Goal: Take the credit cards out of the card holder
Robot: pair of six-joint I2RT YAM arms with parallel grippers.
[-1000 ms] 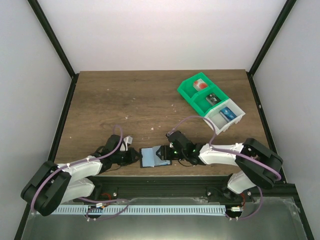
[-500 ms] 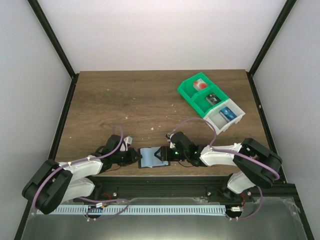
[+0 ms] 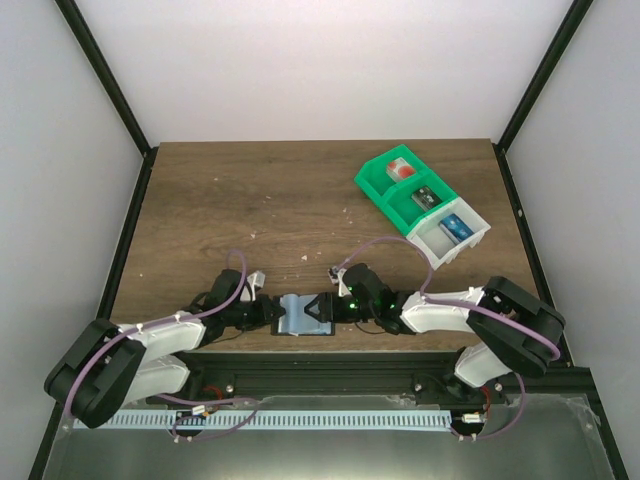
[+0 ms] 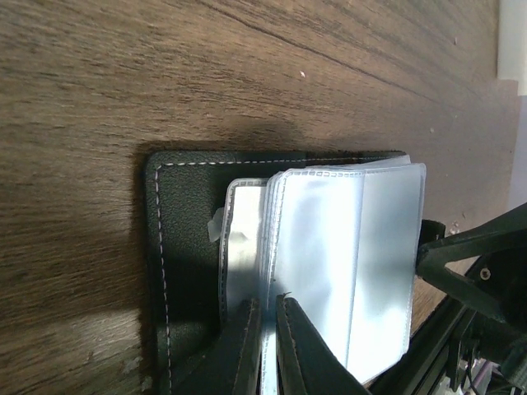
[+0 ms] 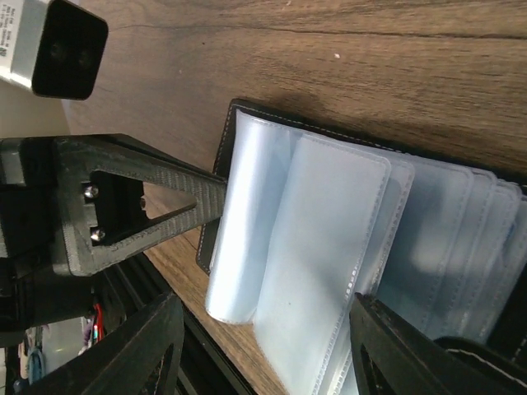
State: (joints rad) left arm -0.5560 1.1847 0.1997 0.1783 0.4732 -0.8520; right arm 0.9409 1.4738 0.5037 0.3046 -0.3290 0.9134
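Observation:
The card holder lies open near the table's front edge, between my two grippers. Its black cover with white stitching lies flat, and several clear plastic sleeves fan up from it. My left gripper is shut on the edge of a sleeve near the spine. My right gripper is open, its fingers standing wide on either side of the raised sleeves. My left gripper's finger shows there touching the sleeves' far edge. No credit cards show in the pale sleeves; they are hidden.
A green-and-white compartment bin stands at the back right, holding a red item, a dark item and a blue item. The table's front edge and a black rail run just in front of the holder.
My right gripper has edged left over the holder, and the sleeves now stand more upright in the middle. My left gripper has kept its place and its grip.

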